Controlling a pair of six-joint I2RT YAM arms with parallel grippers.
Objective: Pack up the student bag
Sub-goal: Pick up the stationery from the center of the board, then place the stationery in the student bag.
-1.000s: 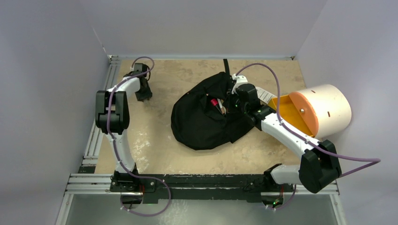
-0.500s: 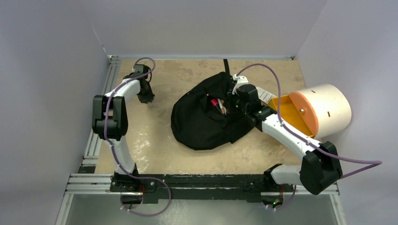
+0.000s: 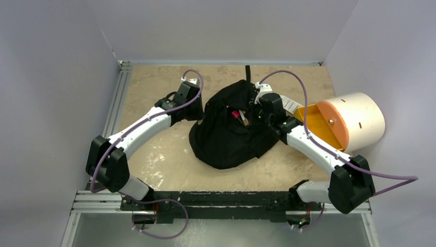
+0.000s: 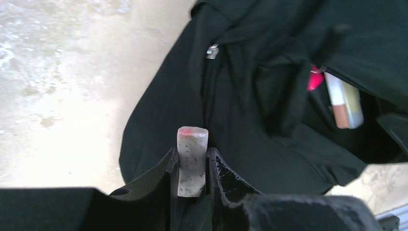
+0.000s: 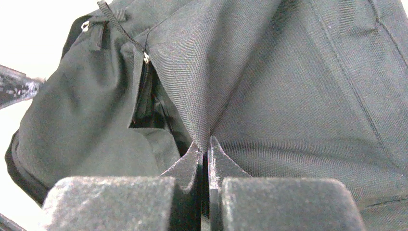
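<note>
The student bag (image 3: 226, 139), a large soft black backpack, lies in the middle of the table with its opening upward; pens and a pink item (image 3: 237, 114) show inside. My left gripper (image 3: 198, 114) is at the bag's left side, shut on a small speckled white eraser with a red end (image 4: 192, 161), held just over the black fabric (image 4: 250, 120). My right gripper (image 3: 255, 110) is at the bag's upper right rim, shut on a fold of the bag's fabric (image 5: 204, 130). The pens also show in the left wrist view (image 4: 342, 101).
A cream-and-orange cylinder (image 3: 355, 121) lies on its side at the right, its orange lid open toward the bag. A bag strap (image 3: 247, 72) runs toward the back wall. Grey walls enclose the table; metal rails run along the left and near edges.
My left arm has swung from the far left corner rightward to the bag's left side, carrying the eraser. The right gripper has stayed pinching the bag; the bag's left edge shifted slightly.
</note>
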